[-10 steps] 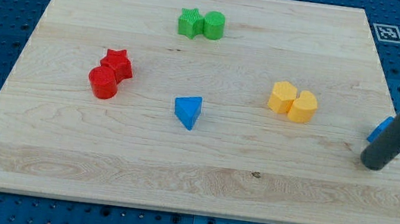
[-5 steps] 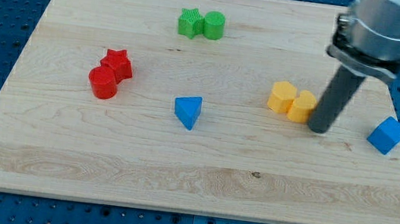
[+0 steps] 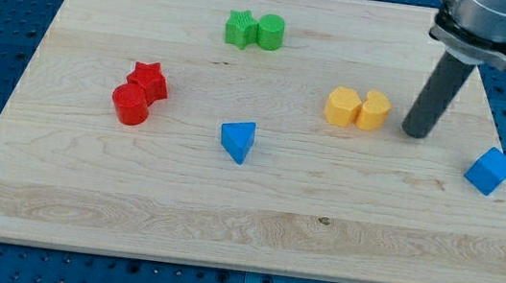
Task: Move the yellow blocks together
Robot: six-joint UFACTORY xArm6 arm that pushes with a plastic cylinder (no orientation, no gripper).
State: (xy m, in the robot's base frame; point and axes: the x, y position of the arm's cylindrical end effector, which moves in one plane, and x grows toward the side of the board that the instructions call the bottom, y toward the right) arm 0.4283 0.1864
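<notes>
yellow blocks (image 3: pixel 358 108) seemingly touching | my tip (image 3: pixel 415 134) just right

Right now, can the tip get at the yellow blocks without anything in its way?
Probably yes. My tip sits just to the view's right of the two touching yellow blocks, with only bare board between. The blue cube lies farther right, out of that path.

Our wooden bench (image 3: pixel 242 227) with eight blocks on it

We've got touching pairs: green star (image 3: pixel 239 29) and green cylinder (image 3: pixel 270 32), red star (image 3: pixel 148 80) and red cylinder (image 3: pixel 130 104), two yellow blocks (image 3: pixel 358 108); blue wedge (image 3: pixel 238 141) and blue cube (image 3: pixel 491 171) lie well apart.
</notes>
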